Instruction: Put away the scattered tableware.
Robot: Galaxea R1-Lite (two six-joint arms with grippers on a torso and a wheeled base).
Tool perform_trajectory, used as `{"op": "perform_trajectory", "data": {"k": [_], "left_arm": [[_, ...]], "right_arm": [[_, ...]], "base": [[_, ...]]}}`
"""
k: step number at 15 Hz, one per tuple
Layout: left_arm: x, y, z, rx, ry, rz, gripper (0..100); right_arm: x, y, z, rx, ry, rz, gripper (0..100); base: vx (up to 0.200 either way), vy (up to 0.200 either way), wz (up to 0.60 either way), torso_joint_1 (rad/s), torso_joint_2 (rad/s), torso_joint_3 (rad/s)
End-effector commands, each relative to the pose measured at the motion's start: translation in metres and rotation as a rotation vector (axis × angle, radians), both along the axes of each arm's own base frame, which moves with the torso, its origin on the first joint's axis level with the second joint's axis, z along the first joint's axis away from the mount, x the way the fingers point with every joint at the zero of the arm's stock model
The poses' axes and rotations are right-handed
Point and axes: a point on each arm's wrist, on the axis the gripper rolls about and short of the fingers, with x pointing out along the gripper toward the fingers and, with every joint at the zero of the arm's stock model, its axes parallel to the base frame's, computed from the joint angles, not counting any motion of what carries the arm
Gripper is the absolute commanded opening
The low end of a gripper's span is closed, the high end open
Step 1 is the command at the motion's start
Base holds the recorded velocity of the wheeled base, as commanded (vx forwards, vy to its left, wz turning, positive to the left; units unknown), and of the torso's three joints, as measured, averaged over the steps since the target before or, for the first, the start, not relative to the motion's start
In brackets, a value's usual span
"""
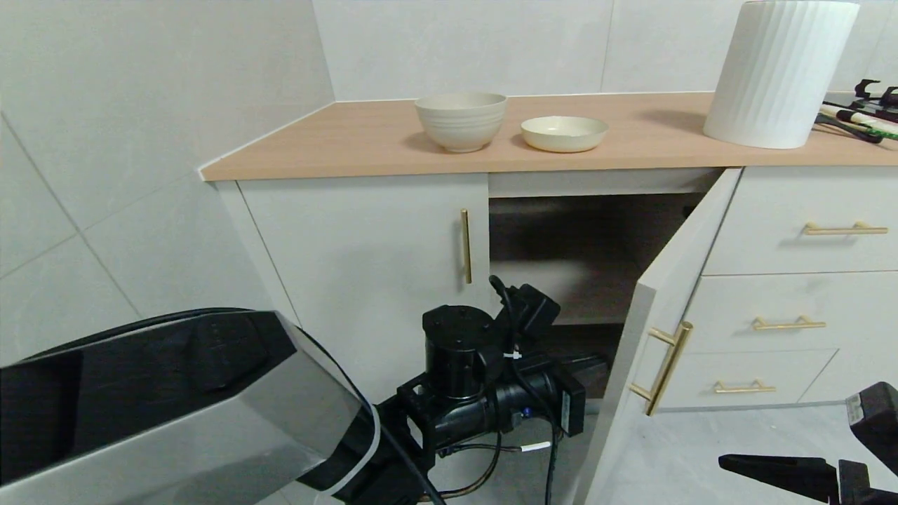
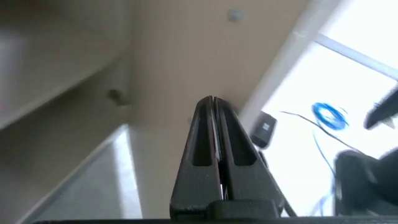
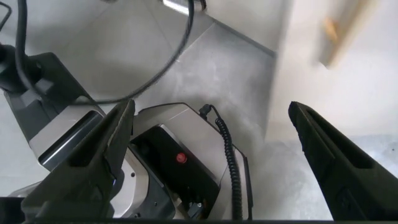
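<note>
Head view: bowl [image 1: 461, 120] and dish [image 1: 564, 132] sat side by side on the counter [image 1: 337, 147], above an open cupboard [image 1: 561, 238].
Left gripper [image 2: 212, 101]: fingers pressed together, holding nothing.
Right gripper [image 3: 211, 109]: spread wide, empty.

The countertop [image 1: 337, 144] looks like smooth wood. The ribbed bowl [image 1: 461, 120] and shallow dish [image 1: 564, 132] look matt and smooth. The door handle [image 1: 466, 245] is shiny gold metal.

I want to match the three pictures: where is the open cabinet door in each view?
Head view: door right of centre, swung open, handle on its near edge.
Left wrist view: door, probably: the blurred pale surface beyond the left gripper.
Right wrist view: pale door with the handle, past the right gripper.
Shared landmark: the floor.
</note>
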Motion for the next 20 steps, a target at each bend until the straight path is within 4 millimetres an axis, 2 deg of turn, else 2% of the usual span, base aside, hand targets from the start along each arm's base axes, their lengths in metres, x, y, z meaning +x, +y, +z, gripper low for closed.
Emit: {"op": "perform_trajectory", "data": {"k": [1,4,8,9,10,11,12,13,15,18,19,20], "left_arm": [[0.005,-0.004,-0.008,0.008,0.006,0.011,0],[0.017,-0.016,-0.018,0.001,-0.002,0.019,0],[0.019,-0.027,-0.024,-0.007,-0.014,0.037,0],[0.004,-0.036,-0.020,-0.034,-0.029,-0.016,0],[-0.025,-0.048,-0.013,-0.084,-0.038,-0.133,0],[-0.048,-0.050,-0.004,-0.138,-0.028,-0.262,0],[-0.058,-0.046,-0.003,-0.144,-0.029,-0.312,0],[-0.057,-0.045,-0.003,-0.144,-0.029,-0.305,0],[-0.035,-0.032,-0.001,-0.137,-0.028,-0.241,0],[-0.009,-0.004,0.015,-0.088,0.008,-0.081,0],[-0.005,0.002,0.020,-0.076,0.014,-0.055,0],[-0.003,0.019,0.031,-0.049,0.038,-0.006,0]], "right_arm": [[0.000,0.000,0.000,-0.001,0.002,-0.001,100],[0.000,0.001,0.000,-0.002,0.003,0.002,100],[0.000,0.001,-0.001,-0.003,0.004,0.002,100],[-0.001,0.001,-0.001,0.003,0.005,0.017,100],[-0.004,0.000,0.000,0.017,0.009,0.056,100],[-0.009,-0.003,0.001,0.048,0.005,0.109,100],[-0.014,-0.005,0.004,0.081,-0.001,0.161,100],[-0.017,-0.007,0.006,0.103,-0.007,0.196,100],[-0.018,-0.008,0.007,0.108,-0.009,0.202,100],[-0.015,-0.007,0.009,0.109,-0.012,0.181,100],[-0.014,-0.007,0.009,0.106,-0.010,0.170,100],[-0.009,-0.006,0.009,0.091,-0.009,0.124,100]], "base": [[0.000,0.000,0.00,0.000,0.00,0.000],[0.000,0.000,0.00,0.000,0.00,0.000],[0.000,0.000,0.00,0.000,0.00,0.000],[0.000,0.000,0.00,0.000,0.00,0.000],[0.000,0.000,0.00,0.000,0.00,0.000],[0.000,0.000,0.00,0.000,0.00,0.000],[0.000,0.000,0.00,0.000,0.00,0.000],[0.000,0.000,0.00,0.000,0.00,0.000],[0.000,0.000,0.00,0.000,0.00,0.000],[0.000,0.000,0.00,0.000,0.00,0.000],[0.000,0.000,0.00,0.000,0.00,0.000],[0.000,0.000,0.00,0.000,0.00,0.000]]}}
